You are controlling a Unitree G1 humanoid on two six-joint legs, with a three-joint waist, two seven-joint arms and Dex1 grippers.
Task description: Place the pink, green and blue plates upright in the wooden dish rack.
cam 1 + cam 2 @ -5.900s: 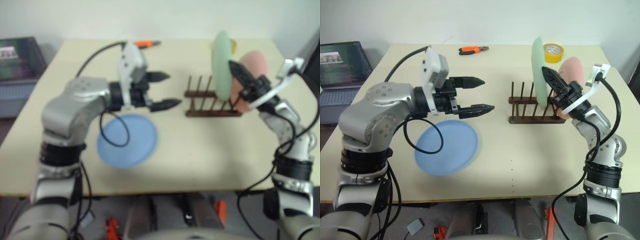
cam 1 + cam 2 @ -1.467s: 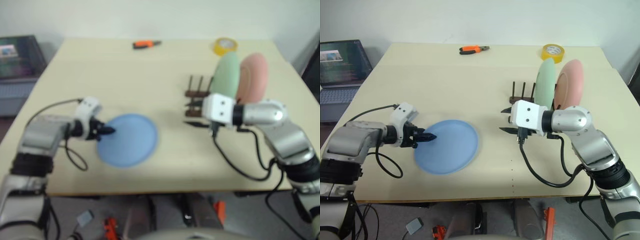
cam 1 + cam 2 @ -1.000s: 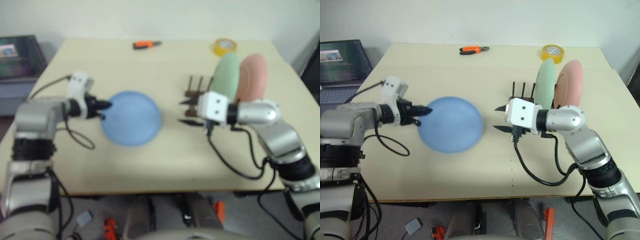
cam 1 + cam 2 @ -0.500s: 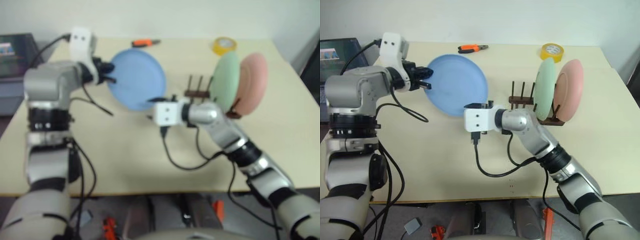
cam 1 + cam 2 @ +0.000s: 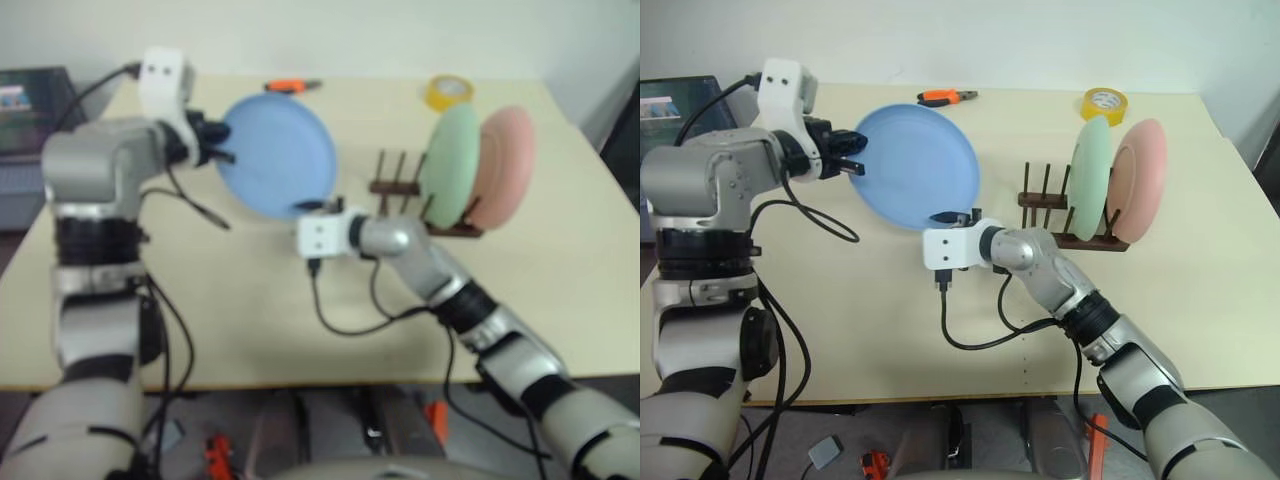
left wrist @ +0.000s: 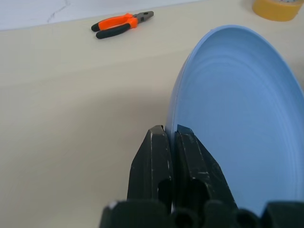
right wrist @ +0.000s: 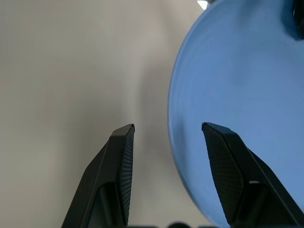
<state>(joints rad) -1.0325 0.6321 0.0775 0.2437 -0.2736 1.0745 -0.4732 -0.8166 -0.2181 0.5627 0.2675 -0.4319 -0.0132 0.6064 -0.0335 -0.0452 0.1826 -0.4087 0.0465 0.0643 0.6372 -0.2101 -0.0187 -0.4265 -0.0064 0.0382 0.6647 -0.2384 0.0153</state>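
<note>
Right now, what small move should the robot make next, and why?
Probably ease the open right gripper forward and close on the blue plate rim. The left gripper pinches the far rim, and the edge already lies between the right fingers.

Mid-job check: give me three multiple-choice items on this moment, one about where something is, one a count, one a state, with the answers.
1. Where is the blue plate?
A. Flat on the table
B. Lifted off the table in the left claw
C. In the rack

2. How many plates stand in the wooden dish rack?
A. One
B. Two
C. Three

3. How is the right claw?
A. Open, its fingers either side of the blue plate's rim
B. Shut on the green plate
C. Shut on the tape roll

Answers:
1 B: the left claw pinches the plate's rim, holding it tilted above the table.
2 B: the green plate and the pink plate stand there.
3 A: the right wrist view shows a gap between its fingers, with the rim inside.
</note>
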